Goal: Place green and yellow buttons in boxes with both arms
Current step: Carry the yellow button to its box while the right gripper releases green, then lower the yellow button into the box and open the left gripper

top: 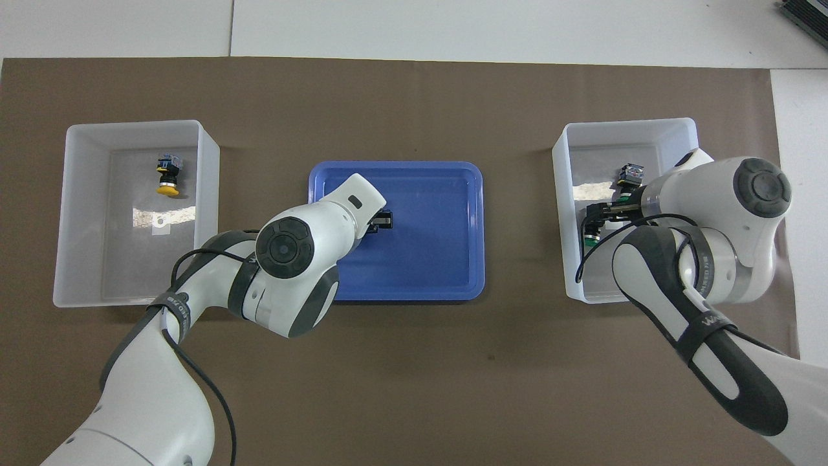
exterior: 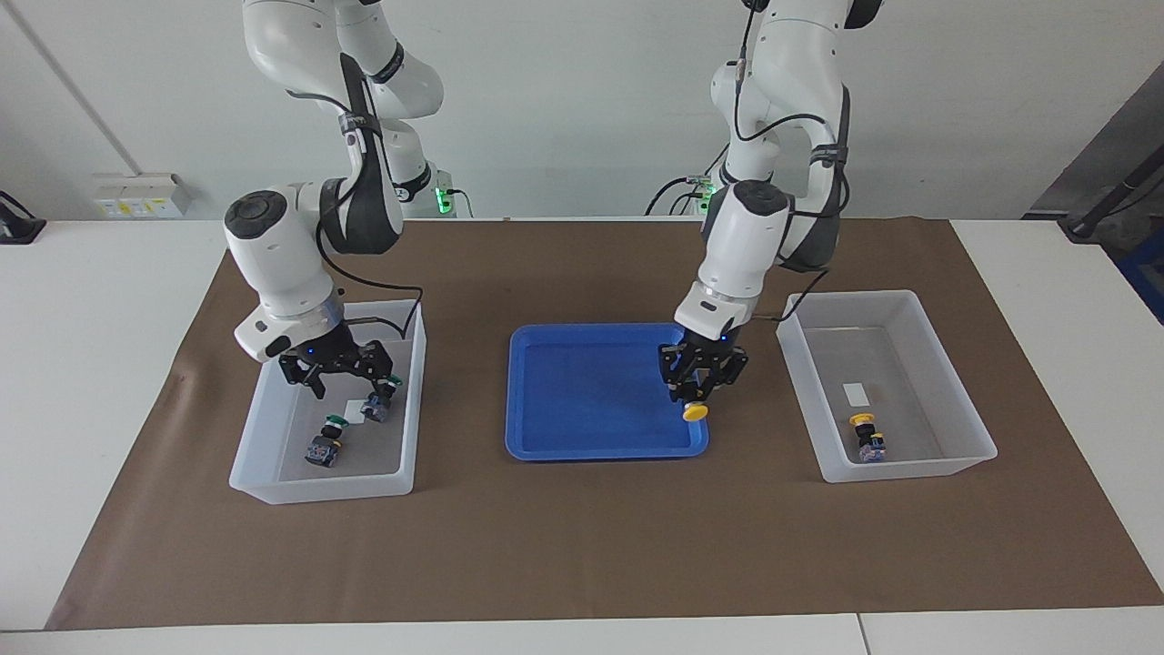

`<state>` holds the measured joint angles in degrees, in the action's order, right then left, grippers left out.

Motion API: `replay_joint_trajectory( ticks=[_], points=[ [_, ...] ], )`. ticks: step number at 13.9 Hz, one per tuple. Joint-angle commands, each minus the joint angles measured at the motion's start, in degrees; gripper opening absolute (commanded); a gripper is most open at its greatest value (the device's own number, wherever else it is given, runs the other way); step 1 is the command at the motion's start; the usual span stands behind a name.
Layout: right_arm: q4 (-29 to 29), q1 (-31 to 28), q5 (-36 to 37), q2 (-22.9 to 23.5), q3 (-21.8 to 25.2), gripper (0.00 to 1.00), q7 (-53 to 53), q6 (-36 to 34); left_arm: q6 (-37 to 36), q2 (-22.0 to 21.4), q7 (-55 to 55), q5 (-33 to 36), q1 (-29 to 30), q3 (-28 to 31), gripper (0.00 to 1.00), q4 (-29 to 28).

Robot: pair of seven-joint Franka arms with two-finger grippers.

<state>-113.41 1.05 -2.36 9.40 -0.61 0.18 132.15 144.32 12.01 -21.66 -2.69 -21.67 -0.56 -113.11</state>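
- Bin [exterior: 264, 437] at the right arm's end: two green buttons [exterior: 335, 423] [exterior: 380, 404] inside; right gripper [exterior: 338, 375] over it, fingers spread wide, holding nothing.
- Blue tray [exterior: 564, 400], centre: left gripper [exterior: 698, 389] over its edge, clamped on a yellow button [exterior: 696, 411].
- Bin [exterior: 946, 382] at the left arm's end: one yellow button [exterior: 864, 426] inside.

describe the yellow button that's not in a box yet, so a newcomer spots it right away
Find the blue tray in the middle of the brown mat. Over its edge toward the left arm's end, the left pincer holds a yellow button, cap down. The other yellow button lies loose in a white box.
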Motion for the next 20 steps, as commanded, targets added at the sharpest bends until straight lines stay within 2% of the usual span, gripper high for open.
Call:
replay_joint_trajectory(
  ticks=[1,3,6,9,13,16,20],
  points=[
    [3.54,-0.61,-0.80,-3.23,-0.45,1.00,1.32,-6.01,-8.59,-1.81,7.04,-0.56,5.57,-0.41,0.00,3.85],
    [3.72,-0.69,-0.71,-6.04,-0.36,1.00,1.32,-8.21,-11.60,-1.99,12.14,-0.56,9.52,-0.41,0.00,5.53],
    [7.22,-1.04,0.07,-8.51,0.08,1.00,1.41,-15.23,-11.09,-1.99,19.44,-0.56,14.97,-0.32,0.00,5.36],
    [13.11,-2.97,0.25,-9.74,0.08,1.00,3.95,-23.84,-7.58,-2.08,26.56,-0.65,19.46,-0.41,0.00,3.52],
    [21.63,-5.78,0.34,-9.84,0.34,1.00,3.78,-34.22,-2.31,-2.25,30.17,-0.65,22.98,-0.41,0.00,-0.17],
    [27.01,-5.79,4.03,-9.49,-0.18,1.00,3.43,-43.44,1.92,-0.59,31.50,-0.65,24.57,-0.41,0.00,-1.59],
    [26.75,-4.83,3.86,-9.66,-0.45,1.00,3.43,-43.82,4.91,1.78,31.59,-0.65,25.54,-0.32,0.00,-1.50]
  ],
)
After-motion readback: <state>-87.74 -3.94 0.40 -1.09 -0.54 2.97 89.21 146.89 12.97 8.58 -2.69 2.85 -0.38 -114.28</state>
